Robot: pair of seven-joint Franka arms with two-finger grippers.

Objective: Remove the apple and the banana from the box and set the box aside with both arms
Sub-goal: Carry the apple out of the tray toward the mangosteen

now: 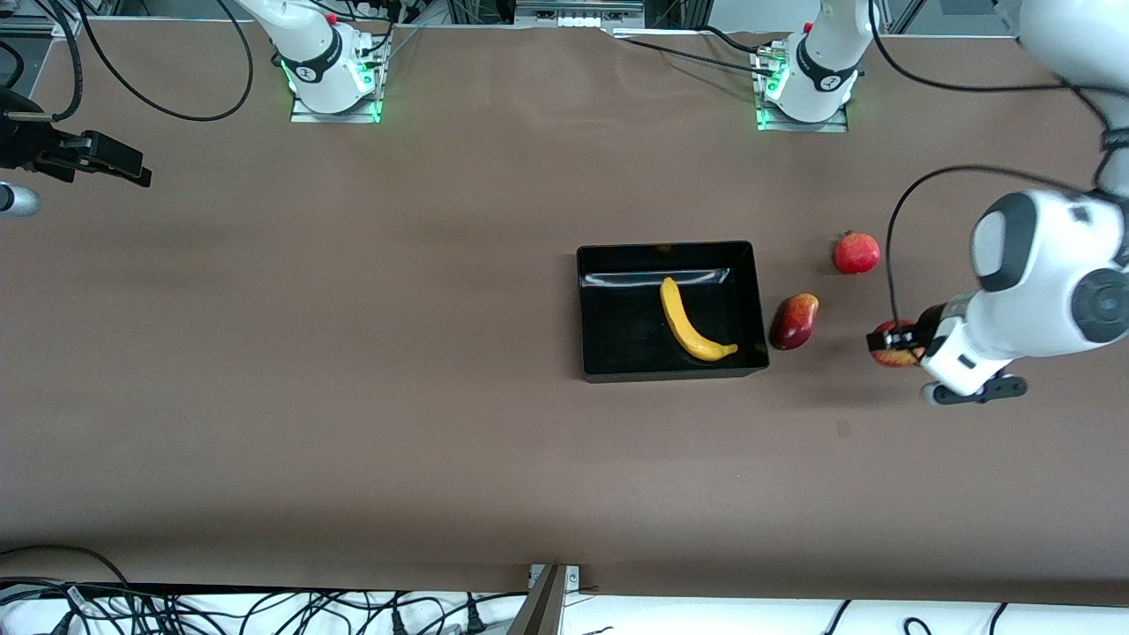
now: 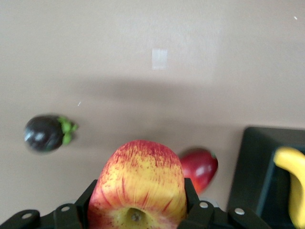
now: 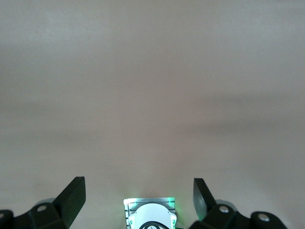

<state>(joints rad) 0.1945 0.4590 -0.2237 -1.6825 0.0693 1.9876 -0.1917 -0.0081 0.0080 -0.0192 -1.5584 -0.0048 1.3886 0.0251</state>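
The black tray [image 1: 622,331] sits mid-table with the yellow banana [image 1: 692,328] lying inside it. My left gripper [image 1: 894,343] is shut on the red-and-yellow apple [image 1: 889,354] and holds it above the table, toward the left arm's end from the tray. In the left wrist view the apple [image 2: 140,167] fills the space between the fingers [image 2: 191,195] of the left gripper [image 2: 140,193]; the tray [image 2: 250,167] and the banana [image 2: 293,188] show at the edge. My right gripper [image 1: 139,172] waits open and empty over the right arm's end of the table, also in its wrist view [image 3: 138,193].
A red mango [image 1: 794,322] lies beside the tray, between it and the apple, and also shows in the left wrist view [image 2: 201,167]. A red pomegranate [image 1: 856,253] lies farther from the front camera. A dark mangosteen [image 2: 45,133] shows only in the left wrist view.
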